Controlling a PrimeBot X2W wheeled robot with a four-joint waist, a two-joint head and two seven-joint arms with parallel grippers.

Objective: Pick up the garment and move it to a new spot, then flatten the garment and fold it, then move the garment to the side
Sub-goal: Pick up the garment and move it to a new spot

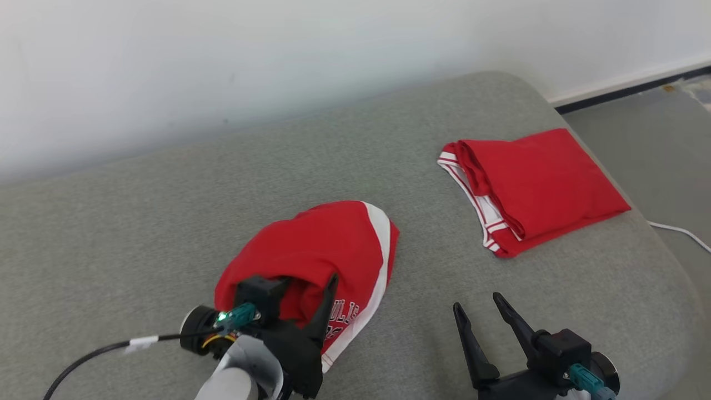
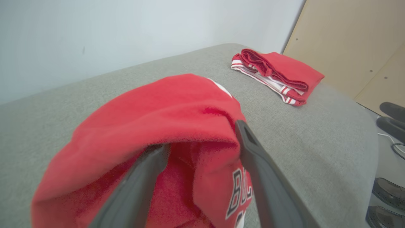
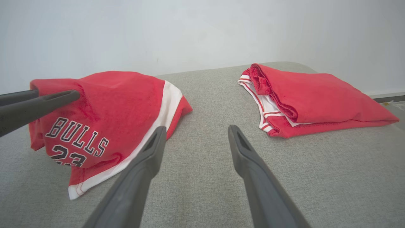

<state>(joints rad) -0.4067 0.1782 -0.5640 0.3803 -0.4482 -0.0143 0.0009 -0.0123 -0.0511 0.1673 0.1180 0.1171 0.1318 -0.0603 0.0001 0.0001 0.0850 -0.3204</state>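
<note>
A crumpled red jersey (image 1: 316,250) with a white side stripe and "BULLS 23" lettering (image 3: 76,139) lies bunched on the grey cushioned surface (image 1: 139,211). My left gripper (image 1: 305,286) is pushed into its near edge with the jaws apart. The cloth (image 2: 164,110) drapes over one finger, and the other finger (image 2: 253,152) stays bare beside it. In the right wrist view the left gripper's fingers (image 3: 47,98) poke into the jersey's left side. My right gripper (image 1: 476,303) stands open over bare cushion right of the jersey, with nothing between its fingertips (image 3: 196,129).
A second red garment with white trim (image 1: 544,183) lies folded at the far right of the cushion (image 2: 278,72). The cushion's right edge drops to the floor, where a white cable (image 1: 677,230) runs. A wooden panel (image 2: 348,47) and dark shoes (image 2: 389,190) stand beyond it. A white wall rises behind.
</note>
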